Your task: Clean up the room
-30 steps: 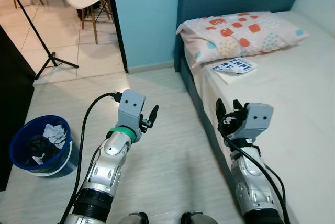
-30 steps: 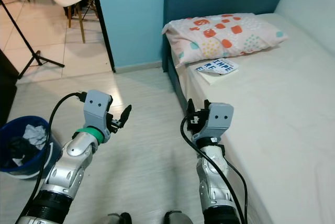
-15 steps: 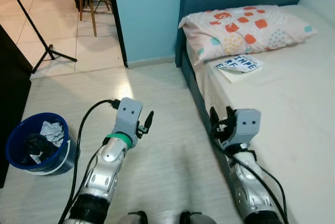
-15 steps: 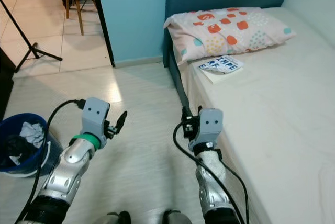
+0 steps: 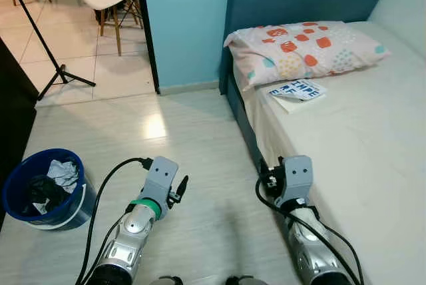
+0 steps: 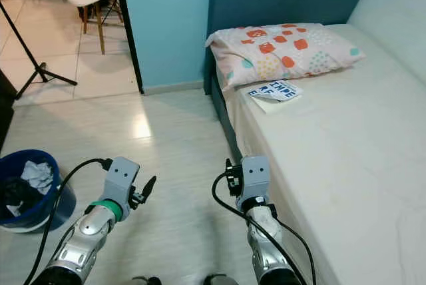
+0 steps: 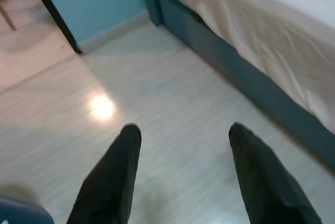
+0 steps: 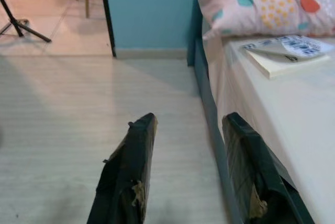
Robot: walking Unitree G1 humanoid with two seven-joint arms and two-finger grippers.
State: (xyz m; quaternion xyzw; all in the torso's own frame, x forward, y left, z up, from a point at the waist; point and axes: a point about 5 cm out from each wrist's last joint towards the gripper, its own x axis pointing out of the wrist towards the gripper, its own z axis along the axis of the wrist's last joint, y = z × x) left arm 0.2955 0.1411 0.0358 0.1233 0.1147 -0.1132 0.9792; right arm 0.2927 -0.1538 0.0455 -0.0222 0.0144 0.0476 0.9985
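Left eye view: book point(image 5: 297, 90) is lying on the bed point(image 5: 373, 145) just beside the pillow point(image 5: 306, 48). Left gripper point(image 7: 183, 174) and right gripper point(image 8: 191, 169) are hanging empty, fingers apart. Approaching squarely should be easing the reach.

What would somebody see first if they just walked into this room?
Probably the spotted pillow at the head of the bed, with a book lying just in front of it on the sheet. Then the blue bucket full of crumpled trash on the floor to the robot's left. Low in front, the left gripper and right gripper hang open and empty.
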